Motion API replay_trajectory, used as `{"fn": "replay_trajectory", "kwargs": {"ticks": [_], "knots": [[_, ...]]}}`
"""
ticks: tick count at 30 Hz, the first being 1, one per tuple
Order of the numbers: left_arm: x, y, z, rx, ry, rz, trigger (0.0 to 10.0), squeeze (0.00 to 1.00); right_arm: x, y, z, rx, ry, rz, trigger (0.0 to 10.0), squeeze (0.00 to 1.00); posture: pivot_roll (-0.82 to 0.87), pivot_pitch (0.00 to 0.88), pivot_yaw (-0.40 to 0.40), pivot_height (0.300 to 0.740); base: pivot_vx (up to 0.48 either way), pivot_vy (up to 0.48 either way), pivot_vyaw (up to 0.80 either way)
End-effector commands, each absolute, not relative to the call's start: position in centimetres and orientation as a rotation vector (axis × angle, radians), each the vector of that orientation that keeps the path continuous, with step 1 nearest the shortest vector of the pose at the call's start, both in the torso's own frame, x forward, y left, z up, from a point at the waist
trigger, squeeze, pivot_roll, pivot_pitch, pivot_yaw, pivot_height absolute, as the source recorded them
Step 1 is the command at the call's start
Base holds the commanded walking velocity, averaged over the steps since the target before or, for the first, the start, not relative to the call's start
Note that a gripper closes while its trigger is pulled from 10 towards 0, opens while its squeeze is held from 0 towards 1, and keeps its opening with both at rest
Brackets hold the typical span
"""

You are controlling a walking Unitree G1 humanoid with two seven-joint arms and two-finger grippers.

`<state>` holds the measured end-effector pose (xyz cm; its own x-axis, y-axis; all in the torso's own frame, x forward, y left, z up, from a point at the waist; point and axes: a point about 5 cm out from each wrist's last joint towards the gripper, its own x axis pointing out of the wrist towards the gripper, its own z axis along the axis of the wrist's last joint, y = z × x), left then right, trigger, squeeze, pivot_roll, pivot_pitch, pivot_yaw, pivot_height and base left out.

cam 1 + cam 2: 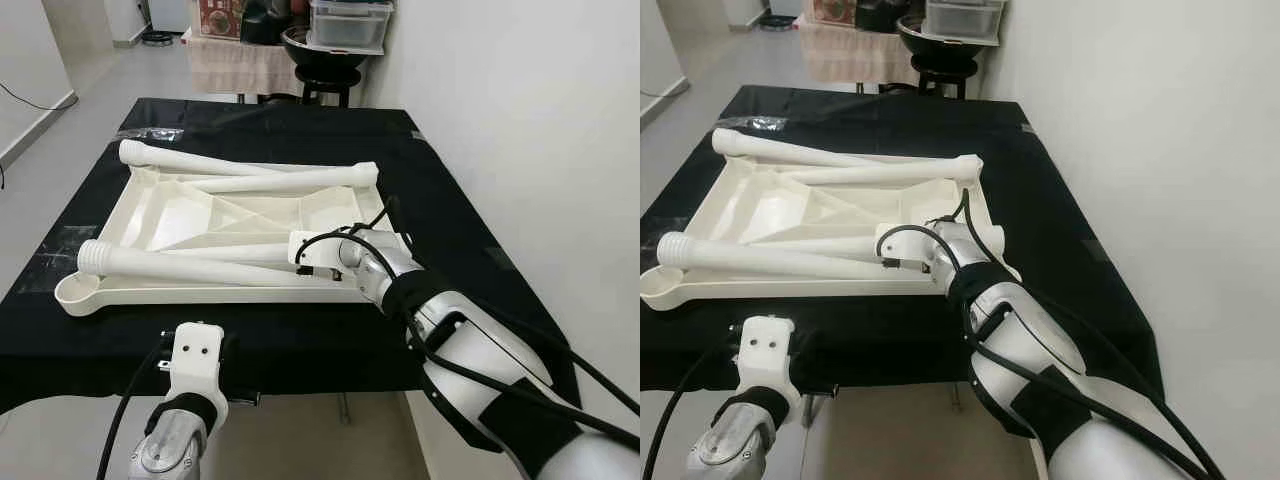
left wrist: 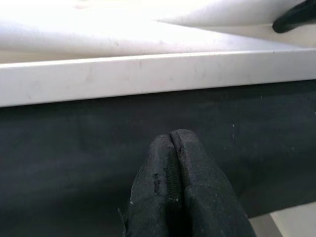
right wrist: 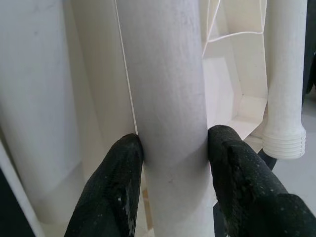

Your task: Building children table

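Table legs (image 1: 190, 265) are laid across the upturned tabletop (image 1: 190, 215) on the black bench (image 1: 470, 250). One leg, at four o'clock, is pinched by the right gripper (image 3: 173, 148); slippage is risked on smooth plastic. Left gripper (image 2: 173, 148), fingers pressed together, is hung at six o'clock.

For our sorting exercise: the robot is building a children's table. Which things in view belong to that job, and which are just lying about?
Belongs to the job:
upturned white tabletop
four white table legs, one held in the right gripper

Just lying about:
clear storage box
black bowl on stool
towel-draped stand
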<state>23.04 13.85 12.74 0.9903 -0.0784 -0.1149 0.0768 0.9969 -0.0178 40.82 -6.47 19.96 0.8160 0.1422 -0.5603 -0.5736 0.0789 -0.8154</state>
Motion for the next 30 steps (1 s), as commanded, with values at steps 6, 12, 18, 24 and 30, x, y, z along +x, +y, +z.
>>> {"fn": "replay_trajectory", "kwargs": {"ticks": [6,12,18,24,30], "knots": [[24.1,13.6,13.6,-0.006,0.090,-0.106,10.0,0.00,41.8,-8.6,22.8,-1.276,0.308,0.476,0.0,0.00,0.07,0.064,-0.108,0.740,0.000,0.000,0.00],[24.9,13.7,14.4,-0.001,0.060,-0.113,10.0,0.00,42.4,-10.4,24.9,-1.177,0.257,0.415,0.0,0.00,0.07,0.040,-0.094,0.740,0.000,0.000,0.00],[25.9,13.4,15.5,-0.002,0.017,-0.136,10.0,0.00,42.4,-11.2,26.2,-0.970,0.212,0.442,10.0,0.00,0.07,0.012,-0.084,0.740,0.000,0.000,0.00],[27.6,14.4,18.9,-0.058,-0.141,-0.115,10.0,0.00,42.2,-10.3,26.7,-0.571,0.126,0.510,10.0,0.00,0.08,0.000,-0.082,0.740,0.000,0.000,0.00],[29.2,16.2,23.1,-0.106,-0.300,-0.085,10.0,1.00,42.0,-9.3,26.6,-0.379,0.022,0.502,10.0,0.00,0.08,0.000,-0.066,0.740,0.000,0.000,0.00]]}}
